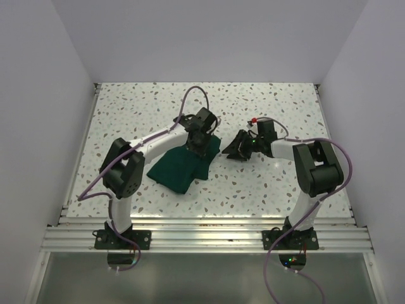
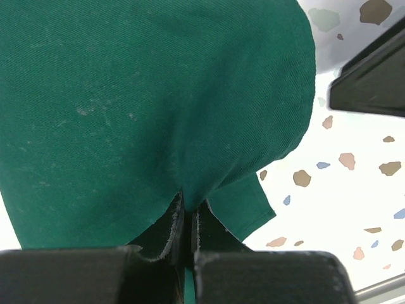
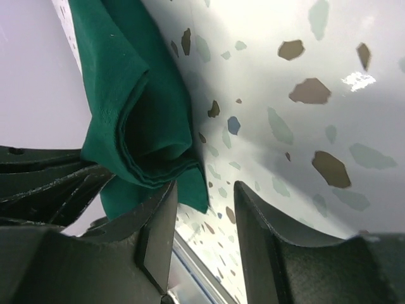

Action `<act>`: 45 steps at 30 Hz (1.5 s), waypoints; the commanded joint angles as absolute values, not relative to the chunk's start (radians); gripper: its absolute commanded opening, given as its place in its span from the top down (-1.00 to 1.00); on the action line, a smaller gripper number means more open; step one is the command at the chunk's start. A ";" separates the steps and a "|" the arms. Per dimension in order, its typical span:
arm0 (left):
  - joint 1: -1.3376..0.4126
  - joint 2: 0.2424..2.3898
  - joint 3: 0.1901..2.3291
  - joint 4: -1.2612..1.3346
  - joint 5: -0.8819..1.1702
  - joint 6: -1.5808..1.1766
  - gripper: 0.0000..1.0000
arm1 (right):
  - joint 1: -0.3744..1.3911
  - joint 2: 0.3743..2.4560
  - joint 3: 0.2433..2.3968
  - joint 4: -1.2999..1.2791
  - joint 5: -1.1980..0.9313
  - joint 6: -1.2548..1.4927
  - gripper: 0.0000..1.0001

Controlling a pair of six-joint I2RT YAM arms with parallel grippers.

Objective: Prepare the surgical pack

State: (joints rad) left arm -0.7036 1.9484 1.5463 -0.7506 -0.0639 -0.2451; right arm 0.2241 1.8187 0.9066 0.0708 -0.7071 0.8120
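Near edge, 6 o'clock: aluminium rail (image 1: 209, 231) carrying both arm bases. Centre of the speckled table (image 1: 285, 114), a little toward 7 o'clock: dark green cloth drape (image 1: 180, 168), folded into a rumpled bundle, lying flat except at its 1 o'clock corner. At that corner: left gripper (image 1: 201, 142), clamped tight on a pinched ridge of the fabric, fingers (image 2: 172, 225) pressed together with cloth between them. Grip probably taken there to lift or draw the top layer over for a fold. Just beside it, at 3 o'clock: right gripper (image 1: 237, 149), jaws parted and holding nothing, aimed at the drape's stacked folded edge, likely lined up for a second hold on the same corner. No tray, instruments or gauze showing; whether wrapped inside, cannot tell. Beyond, 12 o'clock: table surface running to the white back wall (image 1: 209, 38).
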 commanded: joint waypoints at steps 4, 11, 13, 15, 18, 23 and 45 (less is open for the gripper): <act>-0.687 1.873 1.558 -0.770 -0.025 -0.262 1.00 | 0.299 1.865 0.919 0.207 -0.712 0.894 0.01; -0.686 1.867 1.571 -0.782 -0.015 -0.265 1.00 | 0.348 1.896 0.891 0.365 -0.621 1.008 0.00; -0.686 1.864 1.568 -0.784 -0.011 -0.265 1.00 | 0.354 1.888 0.890 0.370 -0.597 1.014 0.00; -0.687 1.861 1.562 -0.782 -0.011 -0.267 1.00 | 0.354 1.861 0.874 0.397 -0.568 1.029 0.01; -0.686 1.856 1.557 -0.779 -0.005 -0.268 1.00 | 0.359 1.844 0.871 0.388 -0.537 1.029 0.00; -0.686 1.853 1.555 -0.772 -0.005 -0.275 1.00 | 0.391 1.865 0.890 0.370 -0.454 1.038 0.06; -0.623 1.838 1.532 -0.796 0.028 -0.227 1.00 | 0.411 1.896 1.058 -0.112 -0.345 0.621 0.67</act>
